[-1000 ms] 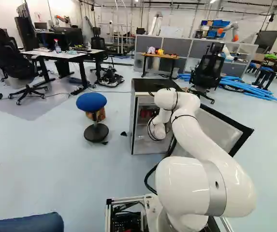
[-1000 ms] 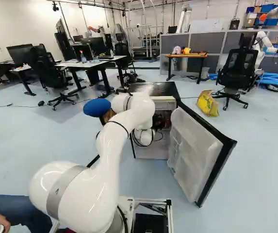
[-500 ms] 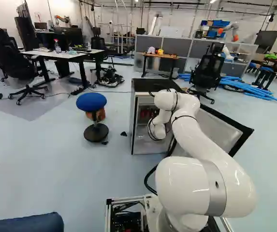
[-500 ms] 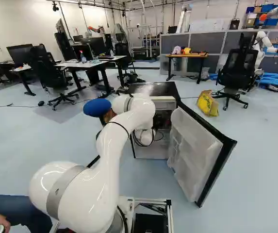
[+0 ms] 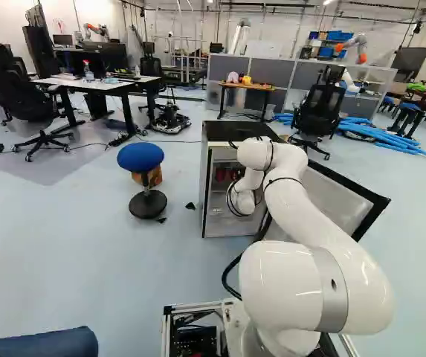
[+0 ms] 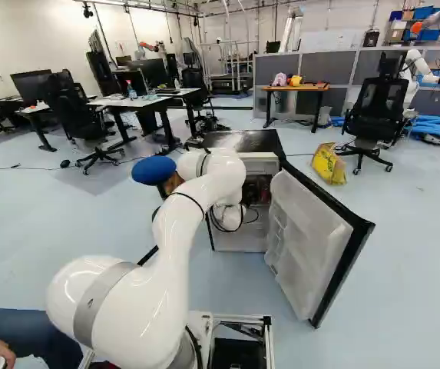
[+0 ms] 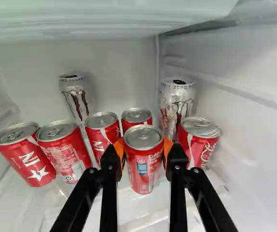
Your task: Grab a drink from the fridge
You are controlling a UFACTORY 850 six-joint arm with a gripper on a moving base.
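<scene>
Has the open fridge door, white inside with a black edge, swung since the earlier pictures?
No. In the right base view, the open fridge door keeps the same place against the yellow bag on the floor beyond it.

Glossy painted metal is seen on the red cans, with bare, shiny metal on their lids. Smooth white plastic is shown by the fridge lining; matt cloth by the stool seat.

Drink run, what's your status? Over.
End effector closed on the nearest red can, orange pads at both sides. Can inside the fridge; door open. Other cans close behind and to either side.
</scene>
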